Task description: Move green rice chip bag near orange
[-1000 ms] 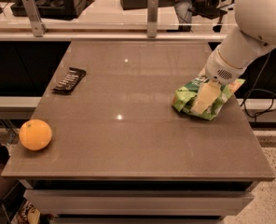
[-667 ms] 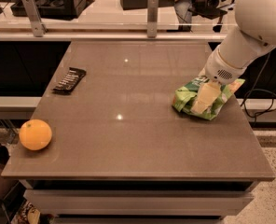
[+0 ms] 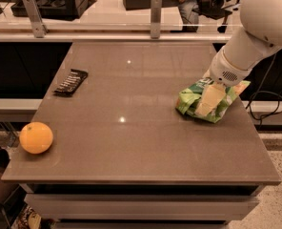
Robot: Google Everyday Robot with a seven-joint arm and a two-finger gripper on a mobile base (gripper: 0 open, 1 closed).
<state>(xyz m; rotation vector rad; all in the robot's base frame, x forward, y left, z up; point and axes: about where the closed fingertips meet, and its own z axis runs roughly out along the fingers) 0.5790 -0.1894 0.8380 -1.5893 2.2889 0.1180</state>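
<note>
The green rice chip bag lies crumpled on the right side of the table, near the right edge. My gripper comes down from the white arm at the upper right and is shut on the bag. One pale finger lies across the bag's front; the other is hidden behind the foil. The bag rests on the tabletop. The orange sits at the front left corner of the table, far from the bag.
A small flat black bar lies at the left side of the brown table. A rail with two metal posts runs along the far edge. A cable hangs off the table's right side.
</note>
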